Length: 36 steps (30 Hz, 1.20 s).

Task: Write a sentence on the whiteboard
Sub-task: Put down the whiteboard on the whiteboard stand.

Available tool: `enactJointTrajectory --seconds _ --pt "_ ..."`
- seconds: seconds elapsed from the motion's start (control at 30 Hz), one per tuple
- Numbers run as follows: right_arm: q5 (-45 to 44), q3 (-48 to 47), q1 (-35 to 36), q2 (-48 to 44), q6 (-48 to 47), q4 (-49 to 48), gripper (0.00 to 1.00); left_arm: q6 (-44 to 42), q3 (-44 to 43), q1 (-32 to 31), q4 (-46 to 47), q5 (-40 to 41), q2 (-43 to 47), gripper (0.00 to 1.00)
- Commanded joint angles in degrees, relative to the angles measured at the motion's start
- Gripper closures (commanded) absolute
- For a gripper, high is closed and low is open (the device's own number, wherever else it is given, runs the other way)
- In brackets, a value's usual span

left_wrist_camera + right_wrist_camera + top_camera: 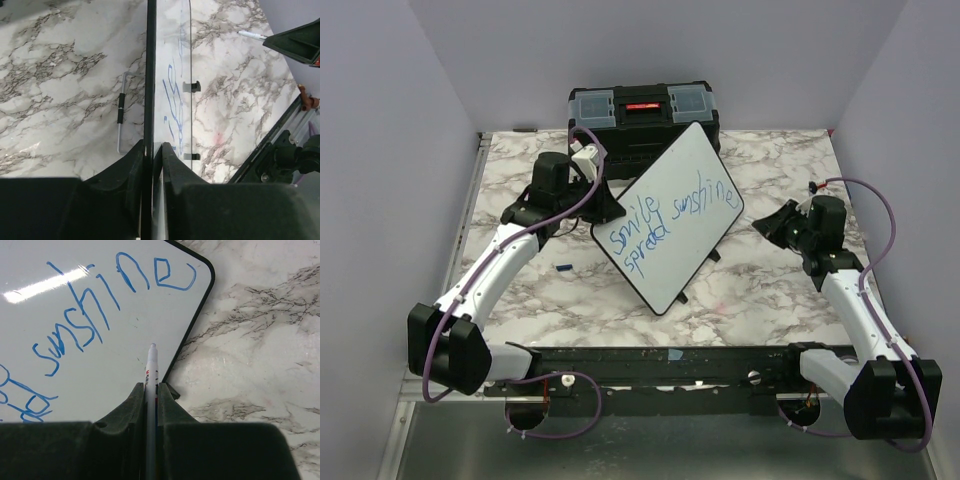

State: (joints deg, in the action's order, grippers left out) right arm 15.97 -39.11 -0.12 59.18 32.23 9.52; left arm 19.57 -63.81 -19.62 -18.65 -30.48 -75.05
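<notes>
As left fingers (131,167) clamp whiteboard (172,47), sentence (175,125) ahead

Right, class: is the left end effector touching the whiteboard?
Touching. The left wrist view shows the left end effector clamped on the whiteboard edge, with no gap.

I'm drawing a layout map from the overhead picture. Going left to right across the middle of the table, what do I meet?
Small blue object → left gripper → whiteboard, whose edge that gripper clamps → right gripper, shut on a marker.
</notes>
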Motion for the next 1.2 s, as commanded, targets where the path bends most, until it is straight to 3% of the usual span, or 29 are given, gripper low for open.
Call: enactJointTrajectory --seconds 0.0,0.13,0.43,0.7,1.17 --pt "0.8 1.0 -0.3 -0.7 -1.0 -0.2 0.99 -5.2 1.6 -0.7 -0.5 7.8 -0.4 0.78" --pt "0.8 1.1 -0.3 -0.7 -1.0 -0.2 0.99 -5.3 1.8 -0.8 -0.1 8.5 0.2 0.71" --pt "0.6 1.2 -0.3 -1.2 -1.1 0.0 0.99 -5.3 2.1 -1.2 0.3 9.0 1.3 0.68" --pt "0.6 1.2 -0.3 -1.4 -1.1 0.0 0.99 -4.6 1.5 -1.7 0.8 8.7 1.7 0.55" --pt "1.0 1.0 -0.3 -1.0 -0.9 -0.4 0.99 -3.7 -0.5 -2.0 1.1 9.2 -0.4 0.41"
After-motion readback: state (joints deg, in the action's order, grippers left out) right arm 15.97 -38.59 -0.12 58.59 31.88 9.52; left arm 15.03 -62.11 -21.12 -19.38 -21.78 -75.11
